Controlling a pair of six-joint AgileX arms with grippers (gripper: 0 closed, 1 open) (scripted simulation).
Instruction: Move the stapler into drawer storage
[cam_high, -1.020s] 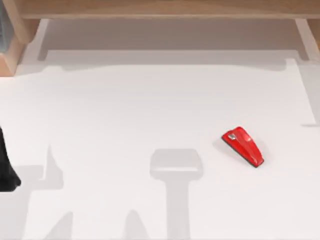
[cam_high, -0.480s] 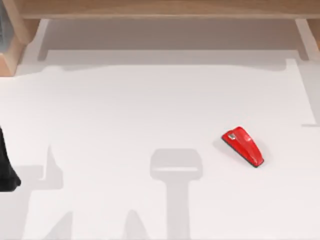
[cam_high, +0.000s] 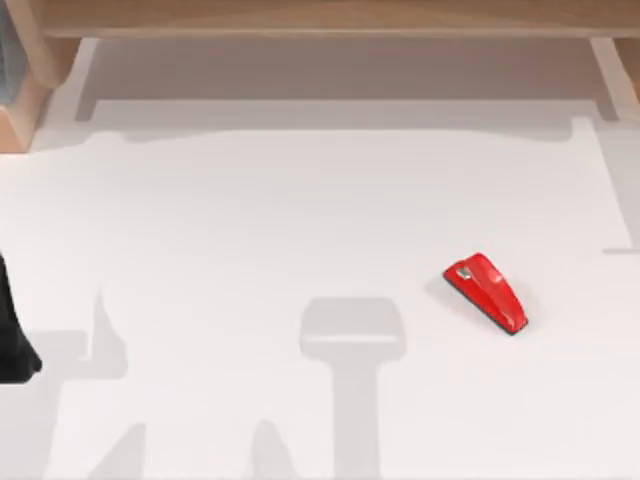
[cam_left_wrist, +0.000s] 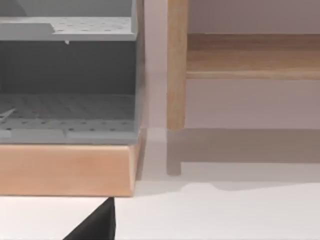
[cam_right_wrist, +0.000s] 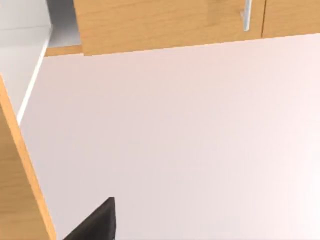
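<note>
Nothing has changed over the last second — the stapler lies exactly where it lay, at the right of centre in the top view and a little below the middle, flat on the white table with its silver tip toward the upper left. My left arm shows as a dark shape at the frame's left edge, parked and unmoved. So I judge the task has not started: no reach, no grasp, and the stapler is untouched.

Whether my pincers are apart or together I cannot tell; each wrist view shows just a dark corner of hardware at its lower edge, not the fingers.

For room, the table around the stapler is bare on every side, so a descent from above looks unobstructed. The edges that matter sit at the top of the frame — a wooden cabinet runs along the upper edge, and a wooden corner stands at the upper left. The left wrist view shows grey perforated shelves above a wooden ledge, beside a wooden post. The right wrist view shows a wooden drawer front with a pale handle; a drawer already stands open at the left of that view, so I expect it needs no pulling open before the stapler can go in.
</note>
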